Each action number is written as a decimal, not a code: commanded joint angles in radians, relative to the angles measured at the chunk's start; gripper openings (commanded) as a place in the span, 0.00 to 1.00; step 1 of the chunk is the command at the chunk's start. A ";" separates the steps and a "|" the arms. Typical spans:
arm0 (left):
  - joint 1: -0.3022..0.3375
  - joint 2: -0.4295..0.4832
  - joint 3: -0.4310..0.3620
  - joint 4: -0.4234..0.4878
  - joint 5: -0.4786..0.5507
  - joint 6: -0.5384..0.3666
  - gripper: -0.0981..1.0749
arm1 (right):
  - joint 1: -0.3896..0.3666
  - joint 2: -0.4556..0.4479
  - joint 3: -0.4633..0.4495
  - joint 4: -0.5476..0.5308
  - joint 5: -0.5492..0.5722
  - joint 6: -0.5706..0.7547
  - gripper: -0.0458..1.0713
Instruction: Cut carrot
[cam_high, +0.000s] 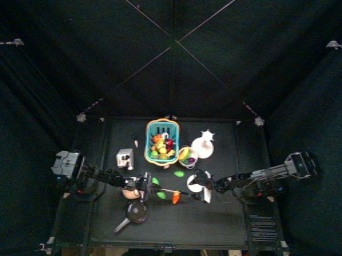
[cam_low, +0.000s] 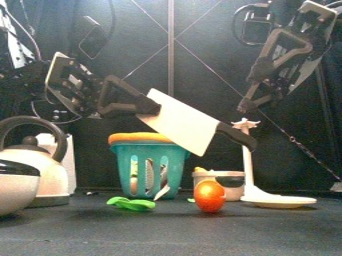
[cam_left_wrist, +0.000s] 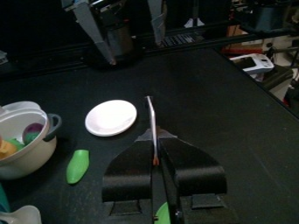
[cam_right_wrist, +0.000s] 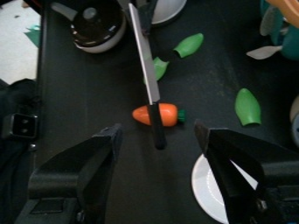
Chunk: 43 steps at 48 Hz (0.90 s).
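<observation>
The carrot (cam_right_wrist: 158, 114) is a small orange piece lying on the black table; it also shows in the front view (cam_low: 209, 195) and the top view (cam_high: 171, 199). My left gripper (cam_left_wrist: 158, 175) is shut on the blade of a white-bladed knife (cam_low: 187, 120). It holds the knife tilted in the air, over the carrot as the right wrist view shows the handle (cam_right_wrist: 145, 48). My right gripper (cam_right_wrist: 156, 136) is open and empty, its jaws standing either side just short of the carrot.
A green basket (cam_low: 147, 165) with fruit pieces stands behind the carrot. A kettle (cam_low: 27, 165) is at the left, a white plate (cam_low: 274, 200) at the right. Small green pieces (cam_right_wrist: 187, 44) lie near the carrot. A black pan (cam_right_wrist: 93, 26) sits at the front.
</observation>
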 joint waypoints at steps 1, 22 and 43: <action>-0.002 0.005 -0.028 -0.009 -0.048 0.025 0.42 | 0.002 0.011 -0.020 0.002 0.043 0.005 0.90; 0.005 0.034 -0.058 -0.051 -0.101 0.049 0.42 | 0.035 0.140 -0.077 -0.005 0.087 -0.002 0.90; 0.005 0.046 -0.061 -0.074 -0.109 0.049 0.42 | 0.061 0.138 -0.081 0.000 0.129 -0.002 0.69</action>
